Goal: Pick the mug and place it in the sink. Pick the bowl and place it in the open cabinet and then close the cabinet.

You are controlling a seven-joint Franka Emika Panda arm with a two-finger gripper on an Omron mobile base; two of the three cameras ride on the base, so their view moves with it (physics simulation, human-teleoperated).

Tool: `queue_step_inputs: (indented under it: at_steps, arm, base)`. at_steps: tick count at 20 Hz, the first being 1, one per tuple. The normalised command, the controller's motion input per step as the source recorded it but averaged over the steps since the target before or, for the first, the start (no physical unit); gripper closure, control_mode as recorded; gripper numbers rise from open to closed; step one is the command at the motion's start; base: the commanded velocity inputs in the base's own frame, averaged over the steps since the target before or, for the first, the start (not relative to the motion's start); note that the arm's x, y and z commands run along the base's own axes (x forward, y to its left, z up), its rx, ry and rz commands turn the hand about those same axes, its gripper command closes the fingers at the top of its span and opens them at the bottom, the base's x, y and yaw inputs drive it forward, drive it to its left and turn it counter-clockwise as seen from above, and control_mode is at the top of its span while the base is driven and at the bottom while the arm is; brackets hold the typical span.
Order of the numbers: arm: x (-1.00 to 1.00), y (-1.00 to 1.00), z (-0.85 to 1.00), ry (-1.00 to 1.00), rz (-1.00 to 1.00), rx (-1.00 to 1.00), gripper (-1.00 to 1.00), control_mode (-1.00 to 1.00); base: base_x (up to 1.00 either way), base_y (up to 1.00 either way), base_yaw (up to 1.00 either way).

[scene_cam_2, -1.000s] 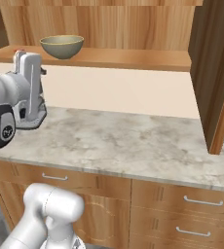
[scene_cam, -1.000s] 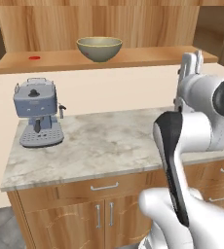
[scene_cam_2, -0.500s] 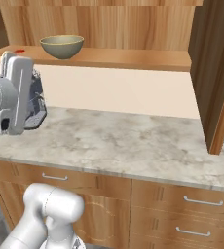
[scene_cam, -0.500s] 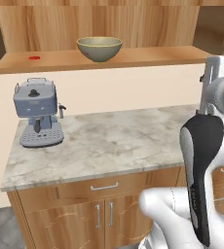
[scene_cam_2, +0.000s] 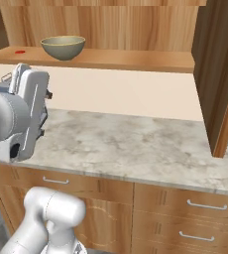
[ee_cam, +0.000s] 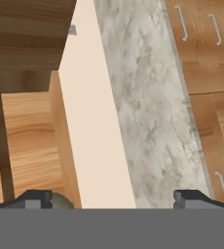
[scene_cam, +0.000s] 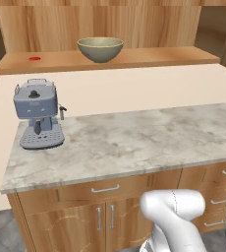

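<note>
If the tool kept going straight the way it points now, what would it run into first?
Judging by the hand view, the open tool points along the cream wall and marble counter; it would probably meet the wall first, though depth is unclear.

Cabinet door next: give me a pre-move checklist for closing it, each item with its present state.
1. Bowl placed on the cabinet shelf: ok; it sits upright on the light wood shelf, close to the front edge.
2. Gripper empty and open: ok; in the hand view its fingertips stand wide apart with nothing between them.
3. Open door in view: ok; it juts out over the counter in the right base view.
4. Door's swing path clear: ok; the counter below the door is bare, and the coffee machine stands at the far end.
5. Door handle located: cannot tell.
6. Mug in the sink: cannot tell.
</note>
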Motion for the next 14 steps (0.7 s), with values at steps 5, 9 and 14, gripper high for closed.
queue_step_inputs:
  at_steps: [5, 9, 14]
  arm:
    - [-0.16, -0.61, 0.00, -0.11, 0.10, 0.00, -1.00, -1.00]
    - [-0.14, -0.58, 0.00, -0.10, 0.09, 0.00, -1.00, -1.00]
    - [-0.27, -0.66, 0.00, -0.05, 0.02, 0.04, -1.00, -1.00]
  base:
    - [0.00, 0.00, 0.00]
    - [0.00, 0.00, 0.00]
    - [0.00, 0.00, 0.00]
